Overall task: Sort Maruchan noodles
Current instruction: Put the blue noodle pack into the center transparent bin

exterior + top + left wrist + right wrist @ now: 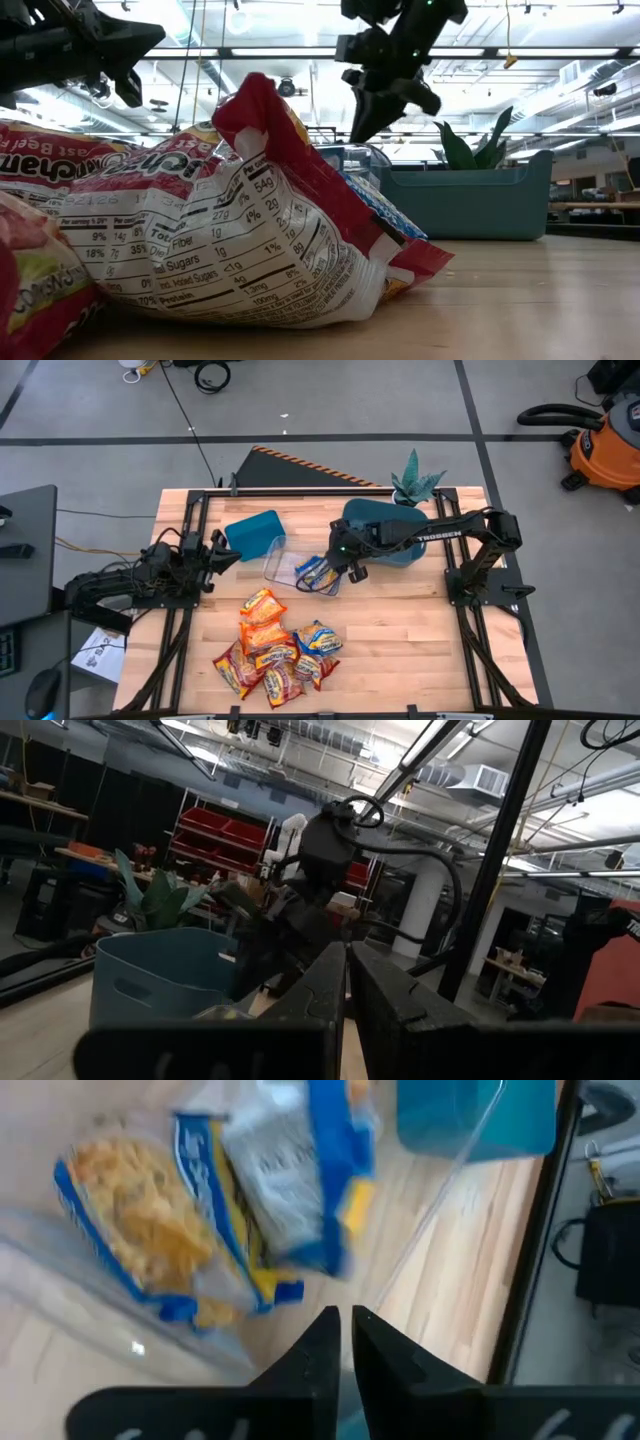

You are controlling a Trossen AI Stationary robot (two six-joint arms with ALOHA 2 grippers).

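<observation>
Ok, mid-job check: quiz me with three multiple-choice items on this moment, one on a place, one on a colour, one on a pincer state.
1. Where is the right pincer?
A. over the packet pile
B. beside the clear tray
C. off the table

2. What colour are the packets in the clear tray?
A. blue-and-yellow
B. orange
C. green

3. How do the right pincer's fingers stand?
A. wide open
B. shut on a packet
C. shut, holding nothing

Answers:
1. B: the high view shows it at the tray's right end.
2. A: the right wrist view shows blue-and-yellow wrappers there.
3. C: in the right wrist view the fingers sit close together with no packet between.
</observation>
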